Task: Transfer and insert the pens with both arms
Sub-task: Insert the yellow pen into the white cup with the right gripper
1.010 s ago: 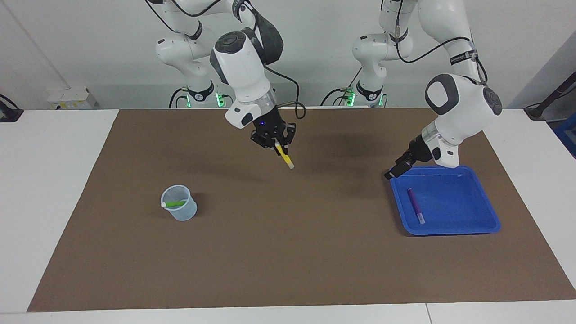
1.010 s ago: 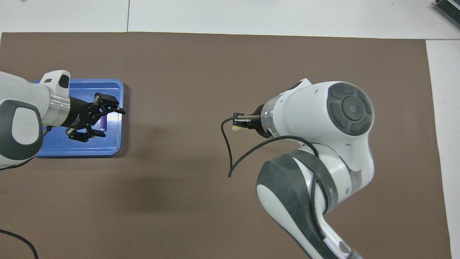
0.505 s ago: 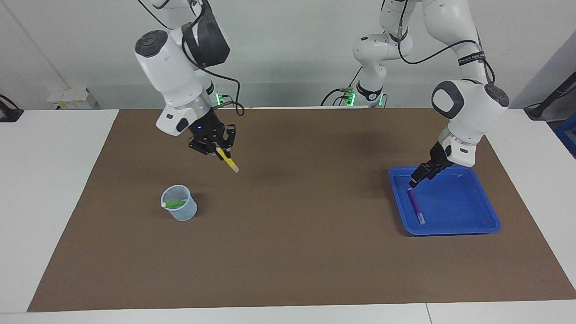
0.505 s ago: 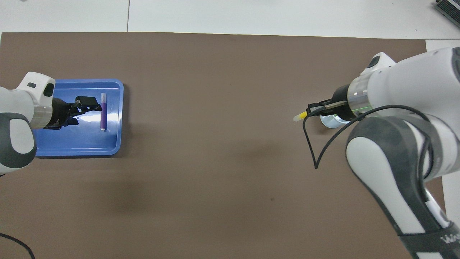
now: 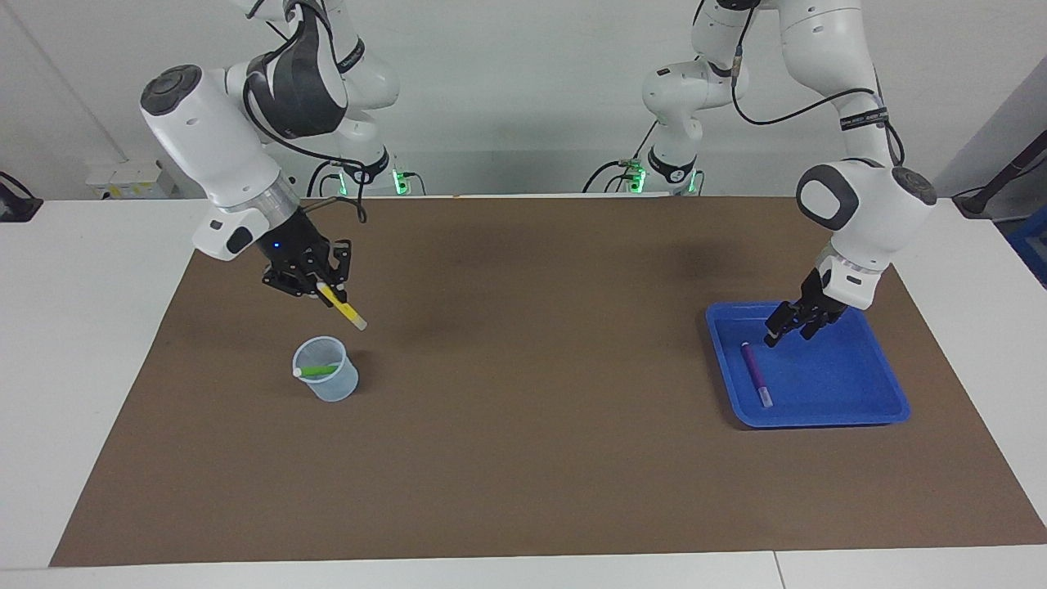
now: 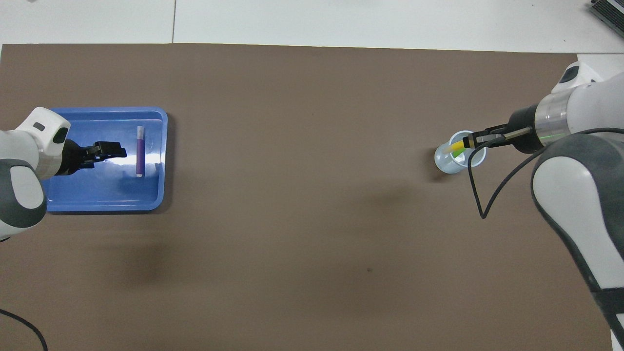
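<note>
Here, each line takes one part of the scene.
Right gripper (image 5: 317, 285): pinches the yellow pen (image 5: 345, 307) by its upper end, in the air over the clear cup (image 5: 326, 380).
Yellow pen axis: tilted, with the whitish cap end lowest and pointing away from the robots and toward the table's middle; the tip hangs above the cup's rim without touching it.
Green pen (image 5: 317, 370): lies in the cup, slanted, its whitish end resting on the rim toward the right arm's end of the worktop (image 5: 98, 343).
Left gripper (image 5: 792, 325): its two black fingers stand wide apart with nothing between them, low over the blue tray (image 5: 859, 407).
Purple pen (image 5: 757, 373): lies flat in the tray, long axis running from the robots outward, whitish cap end farther from them, just beside the left gripper's tips.
Edges and room: the brown mat (image 5: 532, 442) is bare between cup and tray, which sit well apart near opposite ends; the tray's raised rim borders the purple pen on the side toward the table's middle.
Views: the facing view shows the yellow pen's height above the cup; the overhead view lays the pen (image 6: 456, 146) across the cup's mouth (image 6: 444, 163) and shows the left gripper (image 6: 113, 150) beside the purple pen (image 6: 140, 157).
</note>
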### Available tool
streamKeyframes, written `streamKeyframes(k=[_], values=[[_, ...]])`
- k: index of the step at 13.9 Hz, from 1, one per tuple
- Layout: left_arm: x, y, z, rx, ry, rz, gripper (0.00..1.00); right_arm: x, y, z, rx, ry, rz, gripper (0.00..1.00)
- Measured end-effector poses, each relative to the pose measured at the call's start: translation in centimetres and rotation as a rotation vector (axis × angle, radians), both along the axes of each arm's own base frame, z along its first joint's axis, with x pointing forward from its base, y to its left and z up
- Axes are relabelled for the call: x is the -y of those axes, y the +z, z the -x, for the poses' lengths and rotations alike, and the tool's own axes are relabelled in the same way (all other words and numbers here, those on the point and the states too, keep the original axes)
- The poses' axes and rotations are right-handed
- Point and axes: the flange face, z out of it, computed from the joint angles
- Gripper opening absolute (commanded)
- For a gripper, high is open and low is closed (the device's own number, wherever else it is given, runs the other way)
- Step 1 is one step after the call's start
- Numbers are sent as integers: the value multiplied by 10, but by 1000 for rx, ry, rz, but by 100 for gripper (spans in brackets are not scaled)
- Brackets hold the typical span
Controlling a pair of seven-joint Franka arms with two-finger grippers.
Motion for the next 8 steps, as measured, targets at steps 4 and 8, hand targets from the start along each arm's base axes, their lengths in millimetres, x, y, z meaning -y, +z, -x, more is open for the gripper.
streamKeyframes(k=[4, 8], values=[[5, -13, -6, 32, -64, -20, 68, 37, -14, 2, 5, 67, 16, 0], [6, -20, -16, 45, -123, -83, 68, 67, -29, 2, 69, 206, 47, 0]])
